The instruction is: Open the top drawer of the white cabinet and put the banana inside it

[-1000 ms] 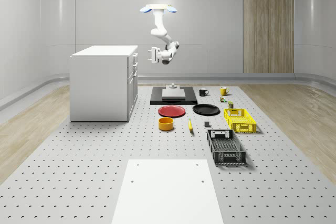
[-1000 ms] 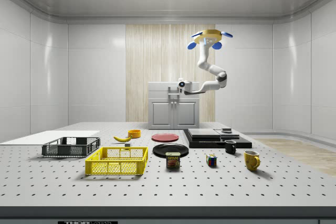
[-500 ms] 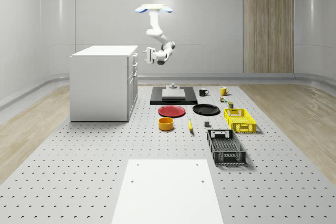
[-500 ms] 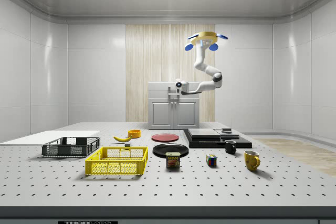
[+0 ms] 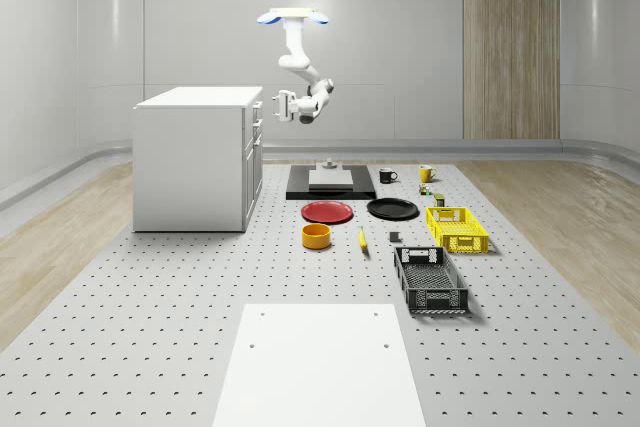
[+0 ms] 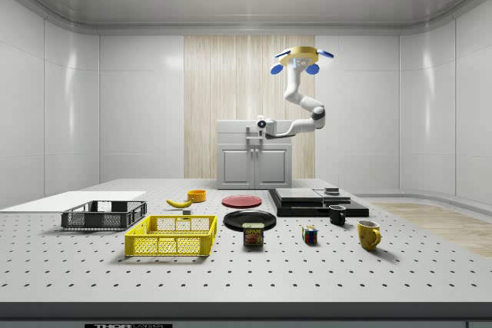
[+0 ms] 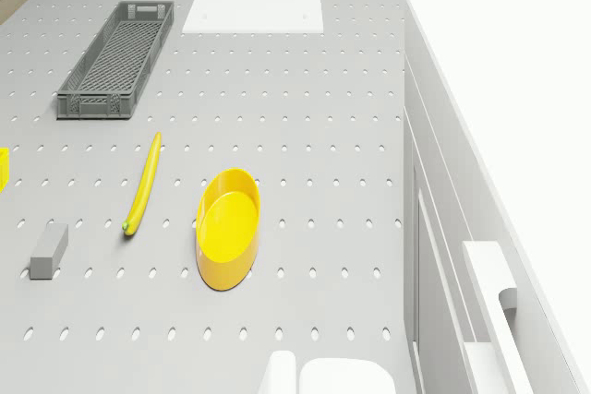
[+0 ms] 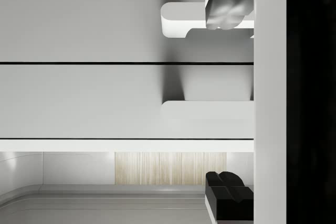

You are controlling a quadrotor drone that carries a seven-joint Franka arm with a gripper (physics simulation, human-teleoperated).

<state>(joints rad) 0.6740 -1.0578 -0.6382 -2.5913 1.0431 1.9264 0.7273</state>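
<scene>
The white cabinet (image 5: 195, 157) stands at the whole-scene view's left, its drawers facing right. My drone (image 5: 293, 17) hovers high beside the drawer front, and the arm reaches down toward it. My gripper (image 5: 278, 105) is level with the top drawer (image 5: 257, 107), a short gap away. In the wrist view the gripper (image 8: 228, 103) is open and close to the front. Its fingers (image 8: 228, 6) straddle the top drawer's handle (image 8: 207, 111) without touching it. The banana (image 5: 362, 239) lies on the table beside a yellow bowl (image 5: 316, 236); the banana (image 7: 143, 186) is also well in front of the drone.
A red plate (image 5: 328, 211), a black plate (image 5: 392, 209) and a black platform (image 5: 330, 182) lie right of the cabinet. A yellow crate (image 5: 457, 227) and a black basket (image 5: 430, 279) sit further right. A white board (image 5: 320, 362) lies at the table's front.
Over the first half second the drone and arm moved toward the cabinet, bringing the gripper close to the top drawer. Since then nothing has visibly moved.
</scene>
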